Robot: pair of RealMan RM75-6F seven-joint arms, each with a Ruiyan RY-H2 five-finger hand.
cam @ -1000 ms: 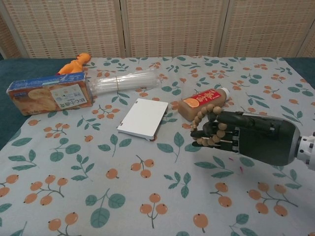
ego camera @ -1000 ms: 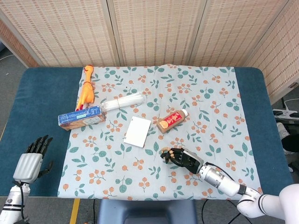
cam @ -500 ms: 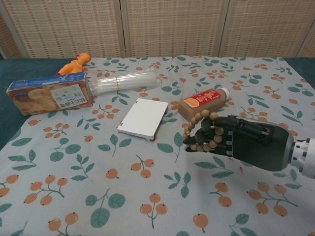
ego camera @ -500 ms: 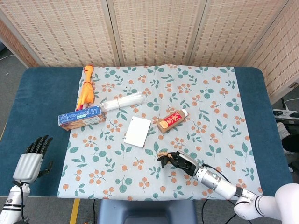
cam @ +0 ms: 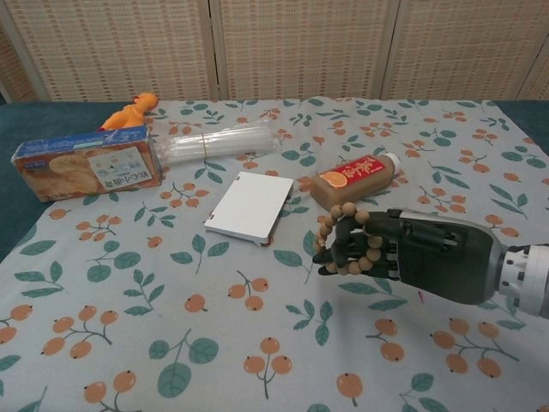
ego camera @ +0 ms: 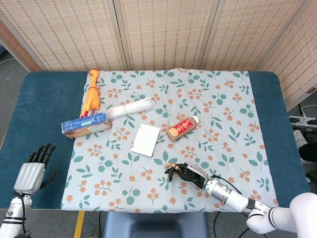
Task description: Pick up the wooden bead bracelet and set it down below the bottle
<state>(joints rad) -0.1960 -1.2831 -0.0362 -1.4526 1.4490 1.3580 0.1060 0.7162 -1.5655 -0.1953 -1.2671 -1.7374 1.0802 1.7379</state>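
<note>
The brown bottle [ego camera: 181,128] [cam: 352,178] with a red label and white cap lies on its side near the middle of the floral cloth. My right hand [ego camera: 188,172] [cam: 403,253] sits just in front of it, low over the cloth, and grips the wooden bead bracelet [ego camera: 171,166] [cam: 341,239], whose loop curls around the dark fingers. My left hand [ego camera: 35,166] rests at the table's left front edge, fingers spread, holding nothing; the chest view does not show it.
A white flat box [ego camera: 146,140] [cam: 250,206] lies left of the bottle. Further left are a biscuit box [ego camera: 86,124] [cam: 87,171], a clear tube bundle [ego camera: 130,107] [cam: 219,141] and an orange rubber chicken [ego camera: 91,95] [cam: 127,111].
My right hand has carried the bracelet leftward and toward the table's front edge, ending in front of the bottle. The left hand has not moved.
</note>
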